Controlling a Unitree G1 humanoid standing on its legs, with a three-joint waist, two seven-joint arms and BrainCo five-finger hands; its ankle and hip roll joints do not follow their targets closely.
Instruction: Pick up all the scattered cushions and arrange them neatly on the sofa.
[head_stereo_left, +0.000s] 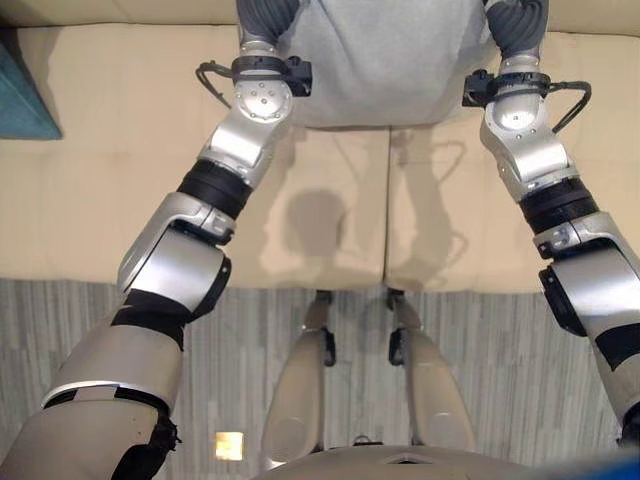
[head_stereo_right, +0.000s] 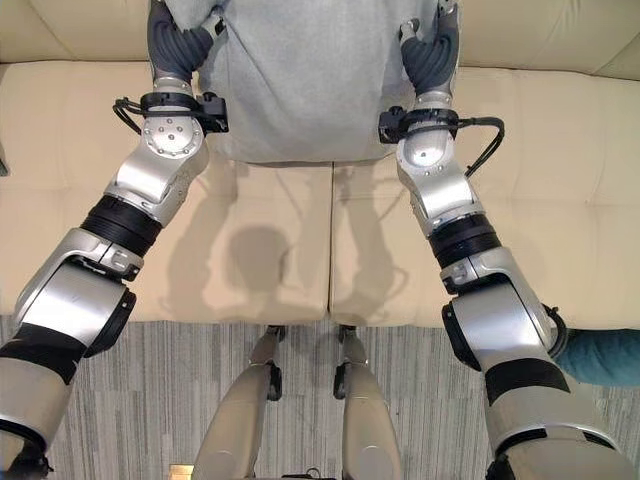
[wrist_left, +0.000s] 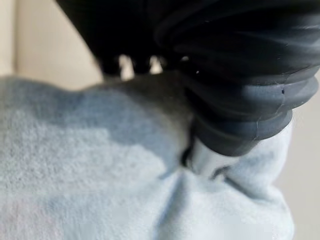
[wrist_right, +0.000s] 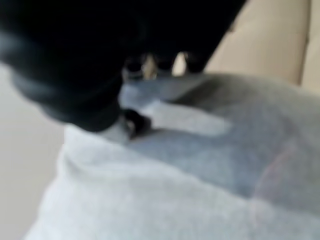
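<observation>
The grey cushion (head_stereo_left: 375, 60) is at the top centre of the left eye view, over the seam between the two seat pads of the cream sofa (head_stereo_left: 90, 210). Its lower edge lies just above the sofa seat, and its upper part runs out of the frame.

Both arms reach forward and meet the cushion at its two sides. The left hand (wrist_left: 207, 159) is at the cushion's left edge. In the left wrist view its dark ribbed cover sits against the grey fabric, and a silver part of the hand presses into a fold of the cloth. The fabric is creased and bunched around that contact. The right hand (wrist_right: 134, 121) is at the cushion's right edge. In the right wrist view a dark-tipped part of the hand is pushed into the fabric. For both hands, whether the fingers are curled or straight cannot be told.

A teal cushion (head_stereo_left: 22, 95) lies on the sofa seat at the upper left of the left eye view. Another teal cushion (head_stereo_right: 600, 357) shows at the lower right of the right eye view, beside the sofa's front edge.

Striped grey carpet (head_stereo_left: 70, 320) covers the floor below the sofa.
</observation>
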